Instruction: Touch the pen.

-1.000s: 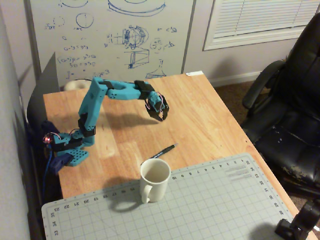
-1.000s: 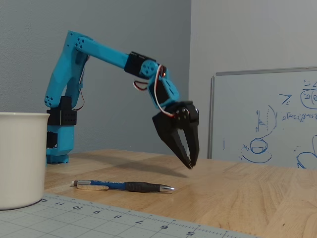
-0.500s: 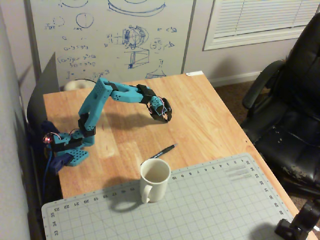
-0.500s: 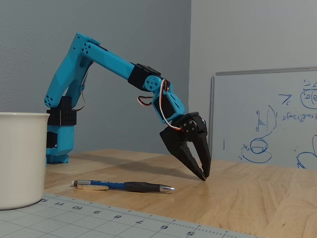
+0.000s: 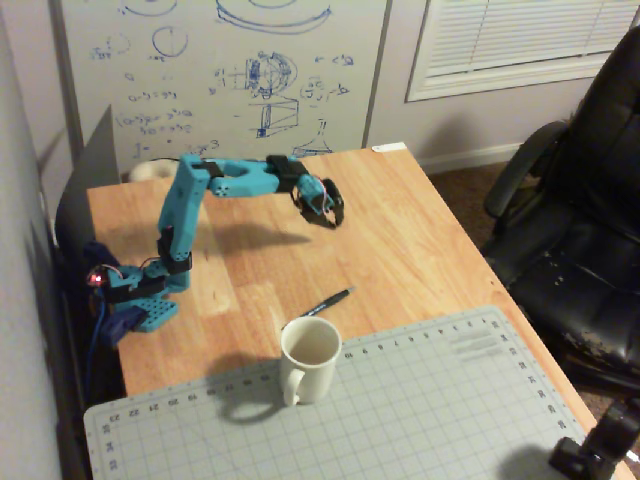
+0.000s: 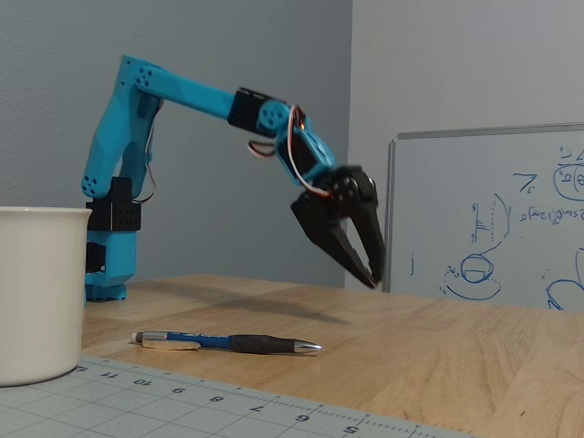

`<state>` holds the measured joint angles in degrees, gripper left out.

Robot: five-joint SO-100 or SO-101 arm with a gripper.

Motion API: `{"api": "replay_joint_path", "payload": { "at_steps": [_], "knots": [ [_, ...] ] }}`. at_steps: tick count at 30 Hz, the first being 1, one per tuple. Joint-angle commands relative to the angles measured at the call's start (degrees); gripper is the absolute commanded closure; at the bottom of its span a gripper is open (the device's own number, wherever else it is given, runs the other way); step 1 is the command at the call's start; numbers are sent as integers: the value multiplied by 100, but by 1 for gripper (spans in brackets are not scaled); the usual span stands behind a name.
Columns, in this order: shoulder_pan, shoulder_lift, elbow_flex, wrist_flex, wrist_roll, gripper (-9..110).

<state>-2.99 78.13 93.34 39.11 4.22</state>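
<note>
Fingers (image 6: 351,251) nearly closed on nothing, tips of the gripper (image 6: 372,278) pointing down in the air above the wooden table (image 5: 400,230), well apart from the pen (image 6: 228,342) lying flat on the wood just beside the white mug (image 5: 308,360).
</note>
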Motion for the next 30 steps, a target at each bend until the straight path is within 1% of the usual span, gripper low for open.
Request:
{"api": "replay_joint_path", "payload": {
  "at_steps": [1,4,6,12,18,30],
  "knots": [
    [149,1494,-158,1090,44,101],
    [422,2074,-176,1723,-35,101],
    [589,2320,-255,1925,-35,101],
    [1002,2373,-369,1969,-35,101],
    [1362,1318,-686,1951,-44,101],
    [1336,-536,-1828,1960,-44,101]
  ]
}}
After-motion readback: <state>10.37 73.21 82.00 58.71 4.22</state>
